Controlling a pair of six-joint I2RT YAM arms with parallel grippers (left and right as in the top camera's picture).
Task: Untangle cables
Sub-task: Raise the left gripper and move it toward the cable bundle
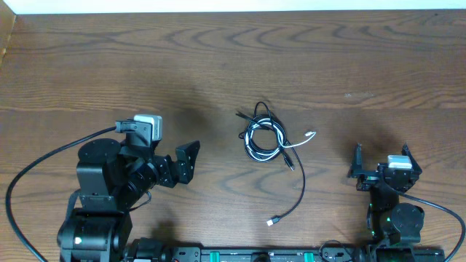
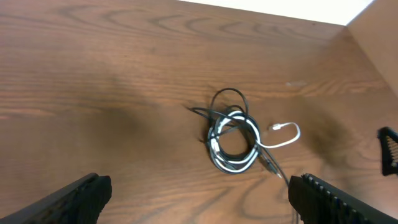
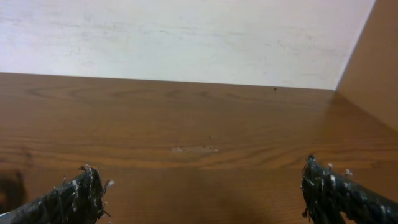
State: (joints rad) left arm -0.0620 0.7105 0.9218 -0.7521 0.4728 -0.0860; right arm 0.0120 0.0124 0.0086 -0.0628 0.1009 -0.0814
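- The cables (image 1: 263,138) lie in one knot near the centre of the table (image 1: 87,65). Nothing touches them and no strand is separated, so the task is judged to be at its outset.
- The left claw (image 1: 188,161) stands at about 8 o'clock of the knot, well apart from it, jaws spread to full width and holding nothing. Its wrist view frames the knot between the fingers (image 2: 81,196), which suggests it is aimed for a first approach.
- The right claw (image 1: 381,156) sits at about 4 o'clock of the knot, likewise spread wide and empty. It faces 12 o'clock over bare table with the knot outside its wrist view, so it appears parked rather than lined up.
- The knot is a flat, roughly round coil of thin cords, with black turns and the white cable (image 1: 306,137) wound together. The jackets look smooth and faintly glossy. The cords are limp and will probably drag as a clump if one strand is pulled.
- Free ends:
  - The white cable's plug end curls out at 3 o'clock of the coil.
  - A small black loop stands out at 12 o'clock.
  - One black cable (image 1: 300,191) trails in a long curve toward 6 o'clock and ends in a small plug near the table's near edge.
- These loose ends are judged the likeliest grasp sites.
- The table is brown wood grain, matte and flat. Cords lying flush on it will call for a low pinch.
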